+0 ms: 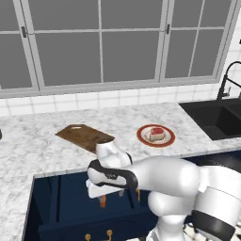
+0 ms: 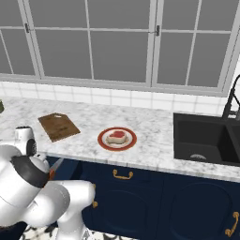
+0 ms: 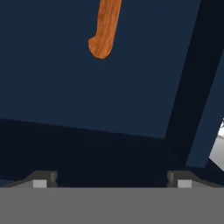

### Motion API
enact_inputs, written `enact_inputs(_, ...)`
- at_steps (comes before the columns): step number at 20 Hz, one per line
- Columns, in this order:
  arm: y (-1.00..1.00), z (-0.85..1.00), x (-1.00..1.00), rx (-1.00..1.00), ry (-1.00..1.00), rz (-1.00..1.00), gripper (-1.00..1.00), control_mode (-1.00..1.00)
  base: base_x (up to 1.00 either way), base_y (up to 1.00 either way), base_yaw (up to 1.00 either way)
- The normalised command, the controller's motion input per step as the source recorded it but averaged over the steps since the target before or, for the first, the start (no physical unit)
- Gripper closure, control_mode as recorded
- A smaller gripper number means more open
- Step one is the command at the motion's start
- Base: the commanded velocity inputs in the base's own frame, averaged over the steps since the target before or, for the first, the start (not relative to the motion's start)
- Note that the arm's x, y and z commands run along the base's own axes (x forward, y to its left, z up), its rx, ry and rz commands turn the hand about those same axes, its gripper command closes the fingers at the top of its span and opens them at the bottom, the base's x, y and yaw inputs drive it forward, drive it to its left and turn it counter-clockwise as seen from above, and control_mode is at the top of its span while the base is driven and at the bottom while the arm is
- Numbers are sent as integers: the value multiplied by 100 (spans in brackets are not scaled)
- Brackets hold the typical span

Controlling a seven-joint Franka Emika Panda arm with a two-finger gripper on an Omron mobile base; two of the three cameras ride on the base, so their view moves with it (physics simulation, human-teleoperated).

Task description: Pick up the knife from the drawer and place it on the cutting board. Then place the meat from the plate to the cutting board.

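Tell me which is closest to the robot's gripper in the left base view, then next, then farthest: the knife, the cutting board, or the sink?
1. Knife, in the open drawer right beneath the gripper.
2. Cutting board, on the counter behind it.
3. Sink, far off to the right.

The counter (image 1: 42, 150) is white marble with grey veining, the wall tiles (image 1: 94, 101) plain white. The cutting board (image 1: 84, 136) is dark brown wood. The plate (image 1: 156, 136) has a red-orange rim and white centre, and the meat (image 1: 156, 132) is red-pink with a pale side. The drawer (image 1: 66, 207) is navy blue, the knife (image 3: 105, 28) handle orange. The sink (image 2: 206, 138) is black.
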Motion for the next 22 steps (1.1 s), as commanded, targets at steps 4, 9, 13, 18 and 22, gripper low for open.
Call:
enact_inputs(4, 0, -1, 46, 0, -4, 0, -100, -100, 0, 0, 0)
enact_inputs(9, 0, -17, 51, 6, 0, 0, -100, -100, 0, 0, 0)
enact_inputs(13, 0, -31, 56, 2, 0, 0, -100, -100, 0, 0, 0)
enact_inputs(18, 40, -33, 33, -4, -2, 0, -100, -100, 0, 0, 0)
enact_inputs(22, 60, -28, 16, -9, -5, -3, -100, -100, 0, 0, 0)
